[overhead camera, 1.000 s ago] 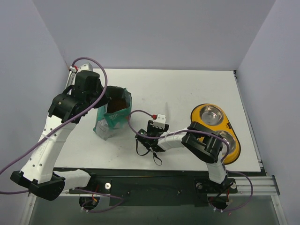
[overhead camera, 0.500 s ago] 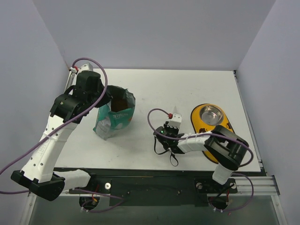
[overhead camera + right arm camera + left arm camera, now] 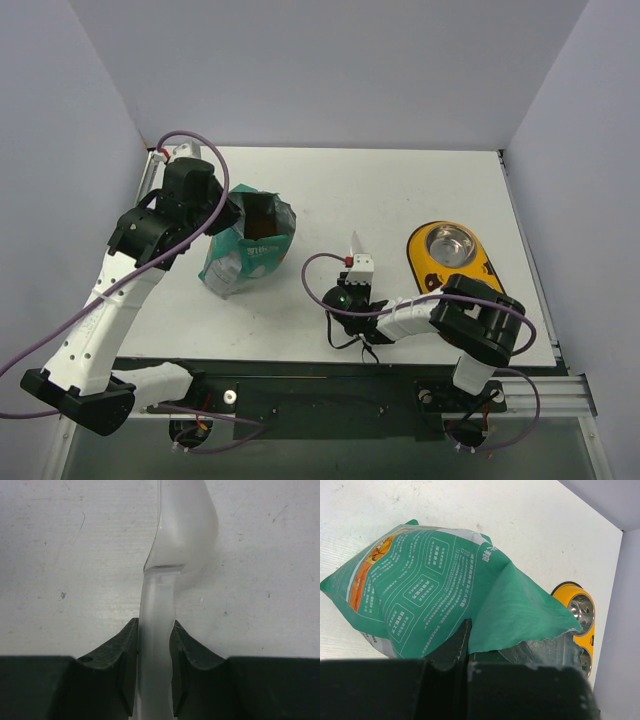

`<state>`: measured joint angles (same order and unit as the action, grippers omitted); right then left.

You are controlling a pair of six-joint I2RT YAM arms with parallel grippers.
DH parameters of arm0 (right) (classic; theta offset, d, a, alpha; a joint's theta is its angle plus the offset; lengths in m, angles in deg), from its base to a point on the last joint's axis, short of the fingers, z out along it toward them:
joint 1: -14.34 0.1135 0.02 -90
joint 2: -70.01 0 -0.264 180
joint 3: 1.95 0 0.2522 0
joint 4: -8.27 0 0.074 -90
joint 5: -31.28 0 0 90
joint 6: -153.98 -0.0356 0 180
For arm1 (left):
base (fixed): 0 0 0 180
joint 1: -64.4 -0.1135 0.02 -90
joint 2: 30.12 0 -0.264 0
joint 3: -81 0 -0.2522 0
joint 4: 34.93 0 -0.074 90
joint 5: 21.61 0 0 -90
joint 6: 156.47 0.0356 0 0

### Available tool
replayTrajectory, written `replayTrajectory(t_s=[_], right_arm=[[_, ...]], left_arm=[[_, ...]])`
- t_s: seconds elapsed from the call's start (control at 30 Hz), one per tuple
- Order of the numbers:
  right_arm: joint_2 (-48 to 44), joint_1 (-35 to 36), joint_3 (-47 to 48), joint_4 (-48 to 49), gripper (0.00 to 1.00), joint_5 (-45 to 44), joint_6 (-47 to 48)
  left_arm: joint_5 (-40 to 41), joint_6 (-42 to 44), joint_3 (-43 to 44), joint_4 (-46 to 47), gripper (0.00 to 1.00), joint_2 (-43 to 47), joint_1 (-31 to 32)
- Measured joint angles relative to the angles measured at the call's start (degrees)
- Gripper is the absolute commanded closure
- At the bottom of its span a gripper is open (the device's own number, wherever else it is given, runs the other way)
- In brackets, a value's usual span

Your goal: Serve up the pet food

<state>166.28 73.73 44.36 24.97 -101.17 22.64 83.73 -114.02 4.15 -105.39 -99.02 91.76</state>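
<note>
Pinches the flat handle of a clear plastic scoop in the right tool, one finger pressed to each side and the narrow gap between them filled by the handle. Holds that scoop to the right of the bag, low over the white counter, cup end pointing away from the arm bases; cannot tell whether the cup touches the surface.

Grips the bag's top edge with the left tool, fingers fully together on the folded green rim. Leaves the bag leaning, its silver-lined mouth gaping open.

Shows the pet food only from overhead, as a brown heap down inside the bag's open mouth.

Places a yellow stand with a steel bowl well to the right of the bag, beyond the scoop.

Carries, on the bag's green side, white Chinese print set in boxed panels, too small to read, plus one larger white character near the fold and an orange picture patch toward the bottom corner.
</note>
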Motion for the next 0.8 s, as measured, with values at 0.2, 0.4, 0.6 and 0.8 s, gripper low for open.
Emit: replayTrajectory(t_s=[0.2,0.4,0.6,0.8], right_arm=[[4.2,1.6,0.3,4.8,0.64,-7.8,1.5],[8.0,2.5,0.6,9.8,0.68,-13.7,2.4],[9.9,2.5,1.6,12.3,0.99,-16.0,2.3],[5.7,2.4,1.4,4.2,1.00,-13.2,0.7]], left_arm=[[-0.5,0.2,-0.3,0.4,1.00,0.1,0.0],[-0.9,0.5,-0.4,0.4,1.00,0.1,0.0],[-1.0,1.5,-0.4,0.4,1.00,0.1,0.0],[-1.3,1.5,-0.9,1.0,1.00,0.1,0.0]])
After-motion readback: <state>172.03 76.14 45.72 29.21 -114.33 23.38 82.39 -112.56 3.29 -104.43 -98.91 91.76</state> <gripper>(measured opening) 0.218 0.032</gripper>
